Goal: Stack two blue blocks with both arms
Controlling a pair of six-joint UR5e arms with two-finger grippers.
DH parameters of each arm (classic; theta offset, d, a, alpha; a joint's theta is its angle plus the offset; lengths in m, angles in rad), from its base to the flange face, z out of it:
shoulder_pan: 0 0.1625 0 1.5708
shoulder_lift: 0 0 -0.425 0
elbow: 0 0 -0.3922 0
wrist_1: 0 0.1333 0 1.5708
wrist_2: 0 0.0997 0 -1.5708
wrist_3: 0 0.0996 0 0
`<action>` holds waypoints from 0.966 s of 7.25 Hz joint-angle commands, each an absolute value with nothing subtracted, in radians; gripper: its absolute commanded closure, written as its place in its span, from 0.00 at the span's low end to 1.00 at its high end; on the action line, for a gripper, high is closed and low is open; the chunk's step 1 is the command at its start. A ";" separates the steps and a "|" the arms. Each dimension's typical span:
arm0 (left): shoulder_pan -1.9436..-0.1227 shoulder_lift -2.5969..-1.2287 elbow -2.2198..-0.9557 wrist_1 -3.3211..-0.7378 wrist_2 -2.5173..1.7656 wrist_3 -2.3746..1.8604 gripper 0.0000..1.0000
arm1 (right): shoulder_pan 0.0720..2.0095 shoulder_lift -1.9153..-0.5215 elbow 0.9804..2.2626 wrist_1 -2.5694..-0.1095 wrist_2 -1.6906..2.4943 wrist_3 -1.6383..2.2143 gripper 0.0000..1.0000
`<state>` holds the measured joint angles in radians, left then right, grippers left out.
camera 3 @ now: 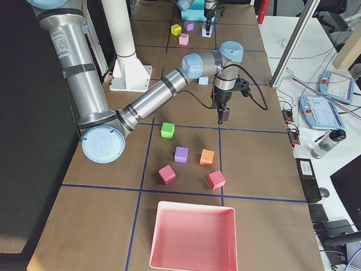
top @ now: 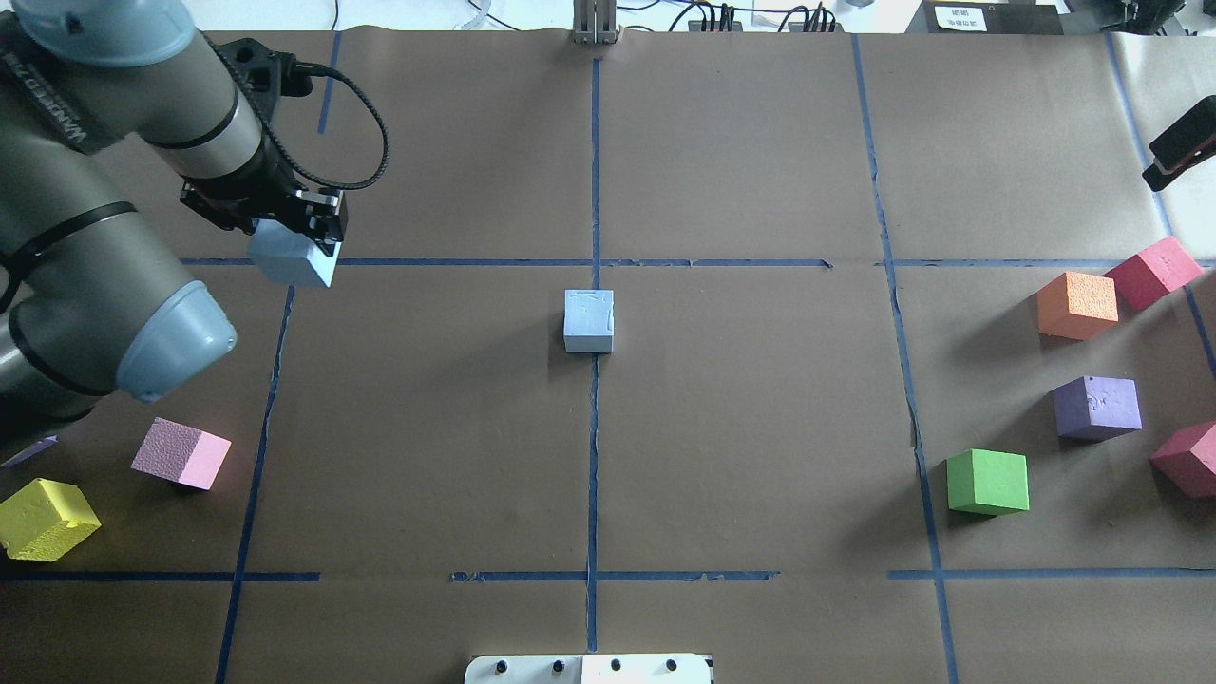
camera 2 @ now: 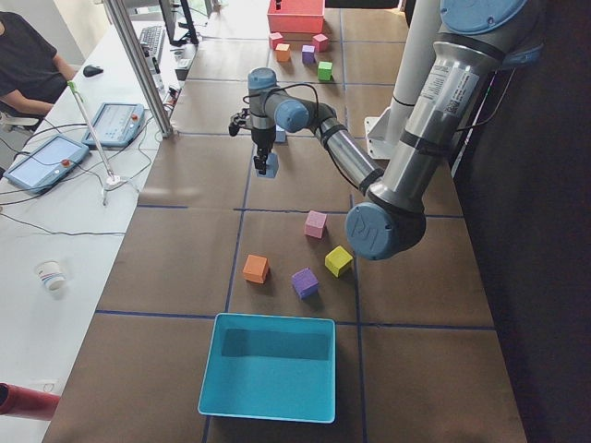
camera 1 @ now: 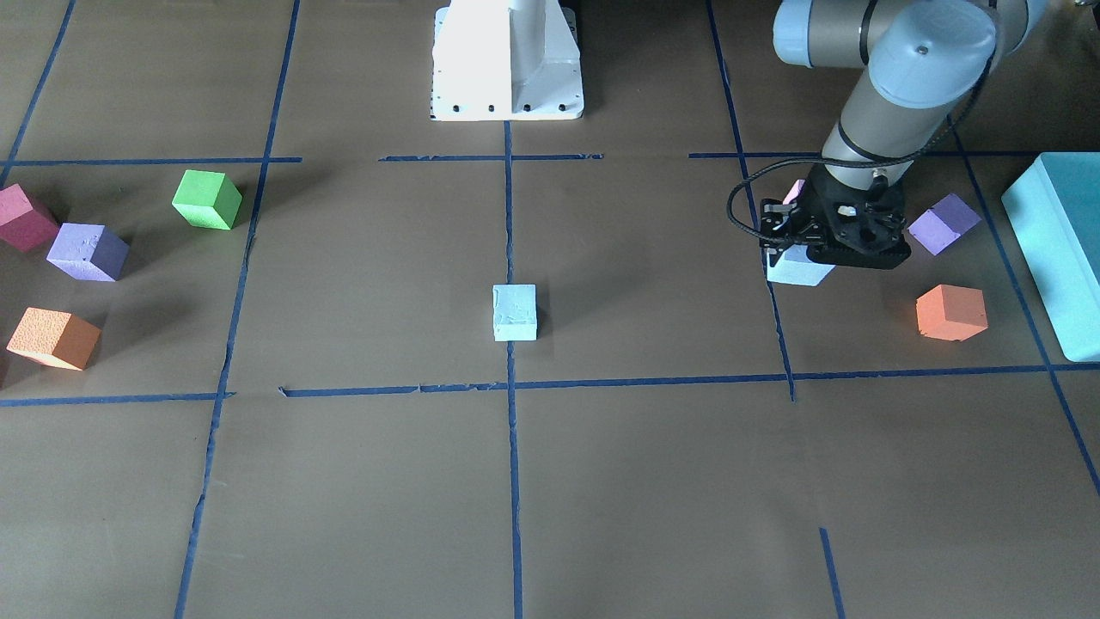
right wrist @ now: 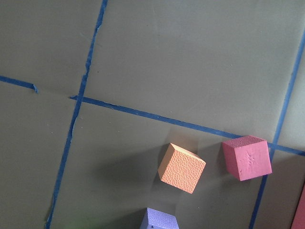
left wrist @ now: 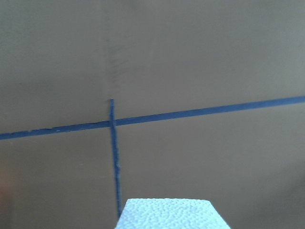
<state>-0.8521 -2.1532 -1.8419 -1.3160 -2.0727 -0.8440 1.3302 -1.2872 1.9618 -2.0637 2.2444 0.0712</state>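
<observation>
The left gripper (top: 293, 233), at the upper left of the overhead view, is clamped on the held blue block (top: 290, 264), which hangs below the fingers and looks clear of the table (top: 760, 427). The second blue block (top: 589, 321) sits alone at the centre of the frame, on the middle tape line and well apart from the first. The grip appears to catch only the upper part of the cube, and the cube sits turned relative to the one at the centre. On the way over, the rough foam may slip or twist, and unless squared up it could land askew, overhang and tip off. Pressing down too hard could also shove the lower cube. The right gripper (camera 3: 224, 114) hovers at the upper right edge of the overhead view, and I cannot tell whether its jaws are apart or together.
</observation>
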 commanded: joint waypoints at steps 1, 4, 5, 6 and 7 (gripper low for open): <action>-0.783 -2.372 -1.680 -1.308 -2.069 -1.009 1.00 | 1.414 -1.359 1.973 -2.063 2.304 0.069 0.00; -0.672 -2.577 -1.433 -1.381 -2.065 -1.078 1.00 | 1.482 -1.556 1.965 -1.829 2.402 0.069 0.00; -0.649 -2.583 -1.390 -1.434 -2.036 -1.112 1.00 | 1.494 -1.580 1.967 -1.825 2.433 0.072 0.00; -0.623 -2.585 -1.349 -1.495 -2.023 -1.144 1.00 | 1.499 -1.601 1.968 -1.824 2.434 0.071 0.00; -0.620 -2.588 -1.323 -1.528 -2.023 -1.155 1.00 | 1.500 -1.608 1.968 -1.824 2.433 0.068 0.00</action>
<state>-0.6356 -2.5819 -1.3658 -1.4731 -2.0313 -1.1311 1.4948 -1.5883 1.9674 -1.8306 2.4272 0.0699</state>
